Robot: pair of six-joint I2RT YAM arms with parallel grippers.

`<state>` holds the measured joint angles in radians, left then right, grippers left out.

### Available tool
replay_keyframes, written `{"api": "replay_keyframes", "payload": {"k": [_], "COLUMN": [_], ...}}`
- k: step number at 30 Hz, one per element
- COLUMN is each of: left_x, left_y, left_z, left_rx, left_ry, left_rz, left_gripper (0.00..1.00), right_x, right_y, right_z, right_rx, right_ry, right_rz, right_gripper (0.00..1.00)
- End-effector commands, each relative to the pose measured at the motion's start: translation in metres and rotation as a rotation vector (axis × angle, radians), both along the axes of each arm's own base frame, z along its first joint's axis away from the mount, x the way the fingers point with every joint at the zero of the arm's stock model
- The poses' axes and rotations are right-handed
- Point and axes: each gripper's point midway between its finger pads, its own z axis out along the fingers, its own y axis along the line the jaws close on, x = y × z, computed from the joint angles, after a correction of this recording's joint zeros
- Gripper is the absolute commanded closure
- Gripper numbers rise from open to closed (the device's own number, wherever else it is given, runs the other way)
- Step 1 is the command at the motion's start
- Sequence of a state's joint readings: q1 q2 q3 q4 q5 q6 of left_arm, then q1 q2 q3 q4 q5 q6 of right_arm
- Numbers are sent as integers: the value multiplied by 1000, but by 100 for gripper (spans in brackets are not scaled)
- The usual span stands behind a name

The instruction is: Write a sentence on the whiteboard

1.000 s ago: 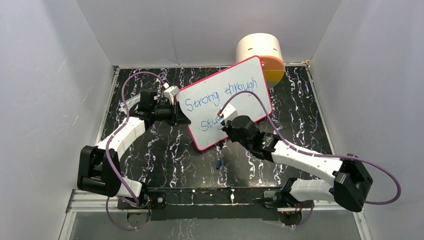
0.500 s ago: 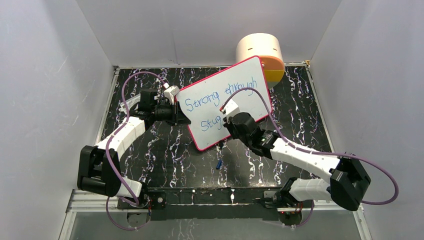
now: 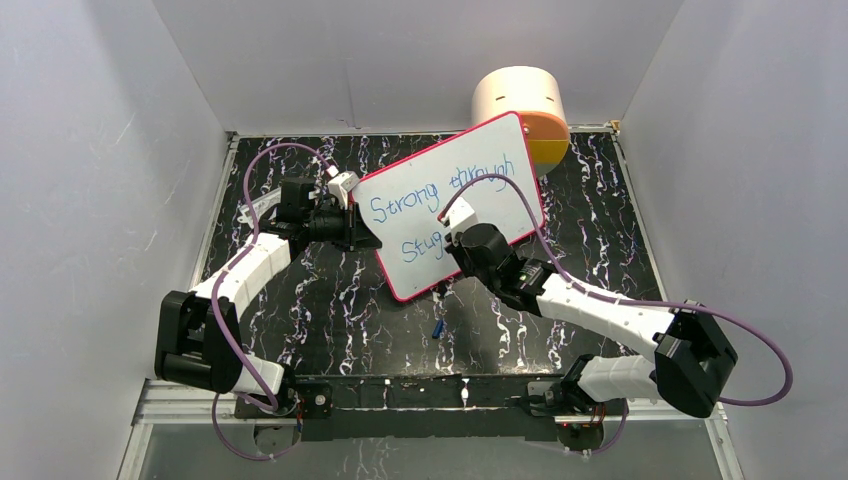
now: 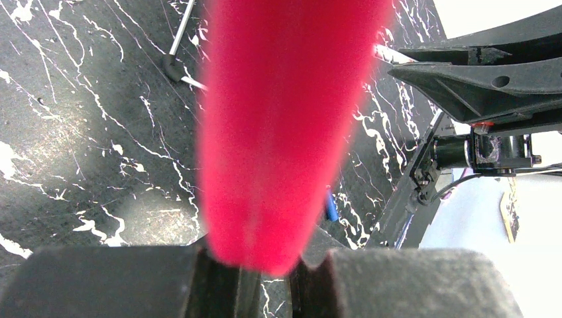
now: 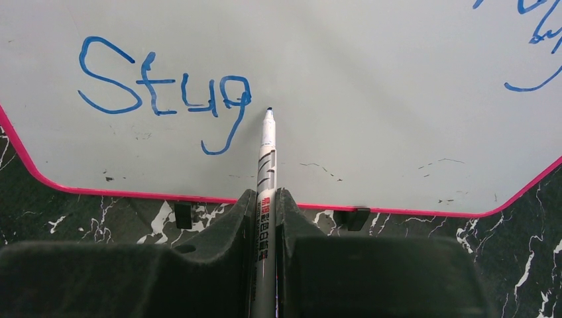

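Note:
The whiteboard, white with a pink-red frame, lies tilted on the black marbled table. The sentence in blue reads "Strong through", with "Stug" below it. My left gripper is shut on the board's left edge; in the left wrist view the red frame runs down between my gripper's jaws. My right gripper is shut on a silver marker over the board's lower part. The marker's blue tip sits just right of the "g"; I cannot tell if it touches the whiteboard.
A cream cylinder with an orange side stands behind the board's far corner. A small blue cap lies on the table below the board, also seen as the cap in the left wrist view. Grey walls enclose the table on three sides.
The right gripper with the marker has edged slightly right along the second line, and its arm has swung left. The left arm and the board have not moved.

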<state>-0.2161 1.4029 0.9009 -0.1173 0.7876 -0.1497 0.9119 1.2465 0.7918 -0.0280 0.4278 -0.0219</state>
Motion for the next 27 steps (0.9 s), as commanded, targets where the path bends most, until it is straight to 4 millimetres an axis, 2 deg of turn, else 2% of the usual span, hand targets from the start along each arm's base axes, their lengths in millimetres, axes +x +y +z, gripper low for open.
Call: {"api": "replay_keyframes", "payload": {"k": [1,27], "left_x": [4,3], "left_y": [11,10], "left_z": [-15,-14], "left_rx": [76,68], "left_ry": [32,33], "left_rz": [44,39], "left_gripper": [100,100], "right_x": [14,27], "right_y": [7,15], "right_z": [38,41], "right_rx": [80,98], "right_ry": [-77,-109], "right_rz": [-36,-57], "right_gripper": [100,100]}}
